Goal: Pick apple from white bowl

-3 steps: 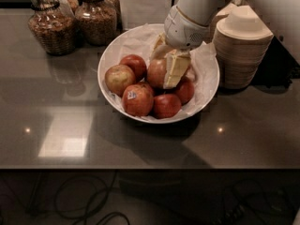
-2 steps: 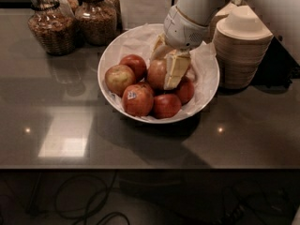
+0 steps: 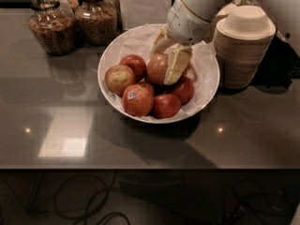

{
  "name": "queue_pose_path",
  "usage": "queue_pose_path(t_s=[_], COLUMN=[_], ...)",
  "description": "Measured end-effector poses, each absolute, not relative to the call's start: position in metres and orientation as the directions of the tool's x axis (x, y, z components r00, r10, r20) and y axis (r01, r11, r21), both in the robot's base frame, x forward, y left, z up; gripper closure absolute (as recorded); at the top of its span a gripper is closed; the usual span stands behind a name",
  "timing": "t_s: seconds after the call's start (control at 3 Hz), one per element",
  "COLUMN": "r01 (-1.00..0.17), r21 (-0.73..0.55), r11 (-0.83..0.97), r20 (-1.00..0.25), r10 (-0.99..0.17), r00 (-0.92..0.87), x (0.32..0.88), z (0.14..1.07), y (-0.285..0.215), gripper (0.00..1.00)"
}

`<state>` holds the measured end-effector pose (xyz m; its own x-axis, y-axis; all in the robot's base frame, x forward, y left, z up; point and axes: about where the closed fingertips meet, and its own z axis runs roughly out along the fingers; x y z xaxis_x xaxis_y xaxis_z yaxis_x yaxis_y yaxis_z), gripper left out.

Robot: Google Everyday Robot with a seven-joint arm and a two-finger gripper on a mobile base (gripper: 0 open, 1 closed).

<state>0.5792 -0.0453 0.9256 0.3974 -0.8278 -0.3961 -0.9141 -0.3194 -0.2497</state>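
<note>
The white bowl (image 3: 206,86), lined with crumpled white paper, stands in the middle of the dark counter and holds several apples. The apple (image 3: 155,70), large and dull red-orange, sits at the bowl's centre on top of the others. My gripper (image 3: 163,65) reaches down from the upper right and is closed around this apple. One yellowish finger (image 3: 177,63) lies across its right front, the other (image 3: 159,42) behind its upper left. A red apple with a sticker (image 3: 137,100) and a smaller yellow-green apple (image 3: 118,78) lie to the left.
A stack of beige paper bowls (image 3: 243,46) stands right beside the white bowl on the right. Two glass jars (image 3: 49,25) (image 3: 96,15) stand at the back left. A white box (image 3: 145,3) is behind the bowl. The counter's front edge (image 3: 140,168) runs below.
The gripper and the apple between its fingers have shifted very slightly upward. The other apples and the bowl have not moved.
</note>
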Motion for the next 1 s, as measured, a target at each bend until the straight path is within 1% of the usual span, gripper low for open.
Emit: queue_pose_path(t_s=[0.67, 1.0], r01=[-0.868, -0.849], r21=[-0.401, -0.468], r11=[-0.292, -0.244], r20=[-0.508, -0.542], r10=[-0.718, -0.680], r00=[0.476, 0.494], x=[0.585, 0.568], z=[0.974, 1.001], y=[-0.046, -0.059], gripper=[1.00, 1.00])
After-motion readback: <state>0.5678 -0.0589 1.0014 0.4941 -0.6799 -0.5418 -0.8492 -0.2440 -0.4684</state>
